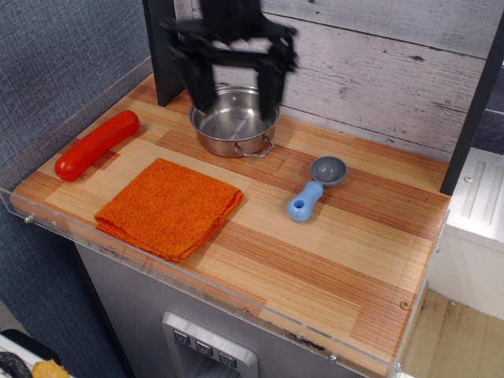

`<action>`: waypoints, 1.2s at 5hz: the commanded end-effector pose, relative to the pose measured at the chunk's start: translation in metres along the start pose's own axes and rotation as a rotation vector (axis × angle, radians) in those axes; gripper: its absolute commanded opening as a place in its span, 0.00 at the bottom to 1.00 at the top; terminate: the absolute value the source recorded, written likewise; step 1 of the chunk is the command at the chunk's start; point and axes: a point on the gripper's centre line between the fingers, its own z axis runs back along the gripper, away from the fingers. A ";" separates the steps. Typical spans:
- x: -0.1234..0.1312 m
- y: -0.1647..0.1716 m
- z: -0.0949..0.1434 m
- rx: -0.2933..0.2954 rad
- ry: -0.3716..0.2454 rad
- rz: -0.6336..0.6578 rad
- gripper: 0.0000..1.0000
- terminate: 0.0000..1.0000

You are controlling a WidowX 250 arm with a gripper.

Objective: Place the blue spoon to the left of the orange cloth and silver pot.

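Observation:
The blue spoon (314, 189) lies on the wooden table, right of centre, grey bowl pointing back right, light-blue handle toward the front left. The orange cloth (169, 207) lies folded at the front left. The silver pot (234, 121) stands behind the cloth, near the back wall. My black gripper (236, 93) hangs blurred over the pot, fingers spread wide apart and empty. It is well left of and behind the spoon.
A long red sausage-shaped thing (96, 144) lies at the left edge. A clear plastic rim (197, 287) runs along the table's front and left sides. A white plank wall stands behind, and a black post (472, 110) at the right.

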 end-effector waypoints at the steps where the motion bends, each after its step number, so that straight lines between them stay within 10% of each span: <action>1: 0.018 -0.029 -0.057 0.059 0.003 -0.050 1.00 0.00; 5: 0.020 -0.034 -0.109 0.042 -0.020 -0.177 1.00 0.00; 6: 0.016 -0.034 -0.108 0.039 -0.032 -0.176 0.00 0.00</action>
